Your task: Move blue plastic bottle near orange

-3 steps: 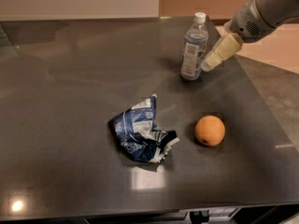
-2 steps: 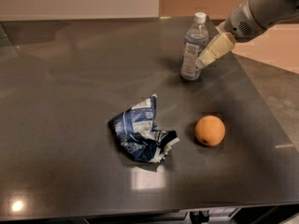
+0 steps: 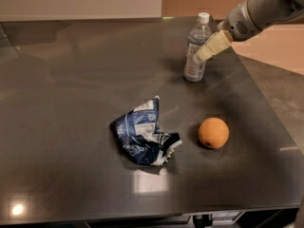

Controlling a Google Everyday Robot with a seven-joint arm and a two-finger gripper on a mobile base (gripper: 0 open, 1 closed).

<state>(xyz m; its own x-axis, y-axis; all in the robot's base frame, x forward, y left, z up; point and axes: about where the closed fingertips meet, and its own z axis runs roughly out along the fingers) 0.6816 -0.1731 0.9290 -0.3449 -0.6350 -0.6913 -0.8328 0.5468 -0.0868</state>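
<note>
Since a sec ago our gripper point(image 3: 201, 55) has slid in till its tip's right against the upright blue plastic bottle point(image 3: 192, 69) mid-body, can't tell if it's clamped yet tbh, orange point(image 3: 213, 132) sits well nearer us than the gripper, so the carry's still pending imo.

No words or numbers are readable, not on the label of the blue plastic bottle point(image 3: 192, 66) and not on the crumpled snack bag point(image 3: 141, 137). The gripper point(image 3: 200, 56) is beside the bottle, far right.

Dim; glare point(image 3: 17, 209); end effector point(image 3: 198, 57) upper right
</note>
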